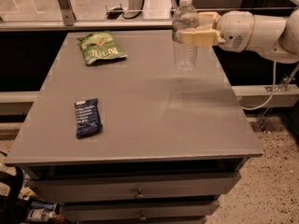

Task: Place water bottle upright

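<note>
Setting: a grey bench (154, 106) with drawers (140, 190) beneath is viewed from its front. At the left, towards the front edge, a dark blue wrapped bar (88, 117) is laid flat. Further back, near the rear left corner, a green snack bag (101, 47) is laid flat, well apart from the bar. Towards the rear right, the water bottle (185, 55) is held upright, white cap uppermost, with its base a little above the bench surface, not yet set down. The tool (191, 28) is closed on the bottle at its shoulder, and one cream finger (201, 36) is seen across the near side. The white arm (252, 29) is extended in from the right edge.
</note>
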Motion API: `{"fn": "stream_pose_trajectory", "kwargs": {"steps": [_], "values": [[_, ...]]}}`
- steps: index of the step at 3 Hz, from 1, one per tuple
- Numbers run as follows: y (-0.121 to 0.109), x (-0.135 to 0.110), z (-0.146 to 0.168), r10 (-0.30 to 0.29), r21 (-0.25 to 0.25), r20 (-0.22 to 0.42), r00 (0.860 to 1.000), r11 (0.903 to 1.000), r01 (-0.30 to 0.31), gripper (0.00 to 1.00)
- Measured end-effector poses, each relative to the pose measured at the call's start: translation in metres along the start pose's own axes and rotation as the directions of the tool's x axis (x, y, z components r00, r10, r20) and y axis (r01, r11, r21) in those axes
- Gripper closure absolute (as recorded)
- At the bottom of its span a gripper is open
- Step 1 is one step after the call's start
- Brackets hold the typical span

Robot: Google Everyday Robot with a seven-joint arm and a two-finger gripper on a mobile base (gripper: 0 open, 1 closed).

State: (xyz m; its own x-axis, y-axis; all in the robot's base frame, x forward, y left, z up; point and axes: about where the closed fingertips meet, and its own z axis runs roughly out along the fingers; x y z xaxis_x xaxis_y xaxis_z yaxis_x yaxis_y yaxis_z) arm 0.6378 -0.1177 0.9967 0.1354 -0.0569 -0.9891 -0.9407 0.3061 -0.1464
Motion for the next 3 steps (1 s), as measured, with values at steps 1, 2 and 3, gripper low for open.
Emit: {"fn": "stream_pose_trajectory", "kwargs": {"steps": [1,2,3], "values": [[0.003,0.010,0.005,0.024,-0.012,0.018,1.000,0.9997,-0.023,1.00],[0.014,0.024,0.014,0.064,-0.031,0.028,0.998,0.9975,-0.063,1.00],[0.020,0.031,0.019,0.085,-0.048,0.035,0.996,0.9953,-0.084,1.00]]}}
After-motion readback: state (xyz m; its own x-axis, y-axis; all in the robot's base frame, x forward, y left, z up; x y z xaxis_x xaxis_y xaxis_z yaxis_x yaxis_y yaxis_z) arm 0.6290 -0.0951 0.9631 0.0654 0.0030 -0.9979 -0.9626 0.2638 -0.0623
